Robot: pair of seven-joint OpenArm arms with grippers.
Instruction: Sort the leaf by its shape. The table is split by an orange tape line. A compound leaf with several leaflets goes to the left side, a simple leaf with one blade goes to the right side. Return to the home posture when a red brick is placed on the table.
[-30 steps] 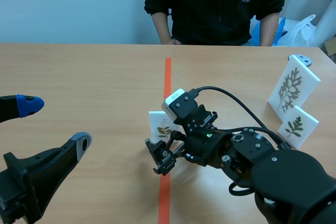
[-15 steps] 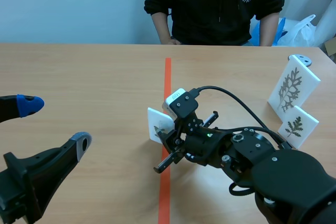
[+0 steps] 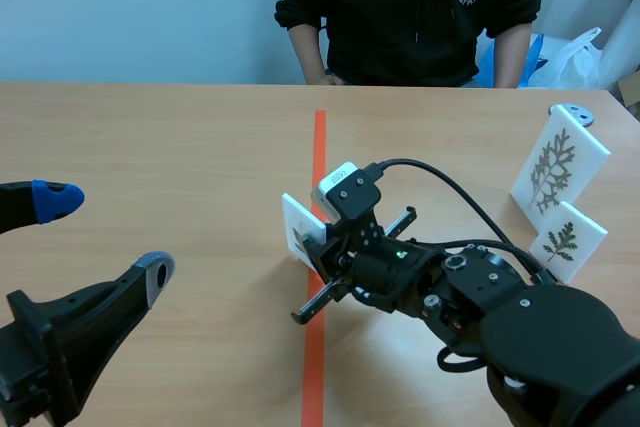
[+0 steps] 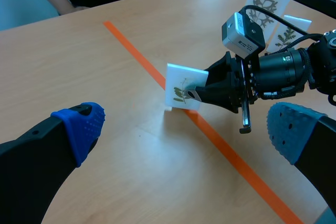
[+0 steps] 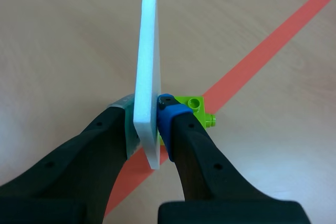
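Note:
A white leaf card [image 3: 298,228] is held upright just left of the orange tape line [image 3: 319,147]. It is clamped between the fingers of my right gripper [image 3: 318,247], which is shut on its lower edge. In the right wrist view the card [image 5: 147,66] is edge-on between the pads, with a green brick base [image 5: 195,109] behind it. The left wrist view shows the card's face [image 4: 184,94], printed with a small sprig of several leaflets. My left gripper [image 3: 100,237] stands open low at the left, far from the card.
Two more leaf cards stand at the right, a tall one [image 3: 558,172] and a small one [image 3: 567,240]. Beyond them lies a grey disc [image 3: 571,115]. A person in a black top [image 3: 410,7] sits across the table.
My right gripper's fingers have shut on the card. The card has turned from facing me to nearly edge-on and shifted slightly up. The left arm has not moved.

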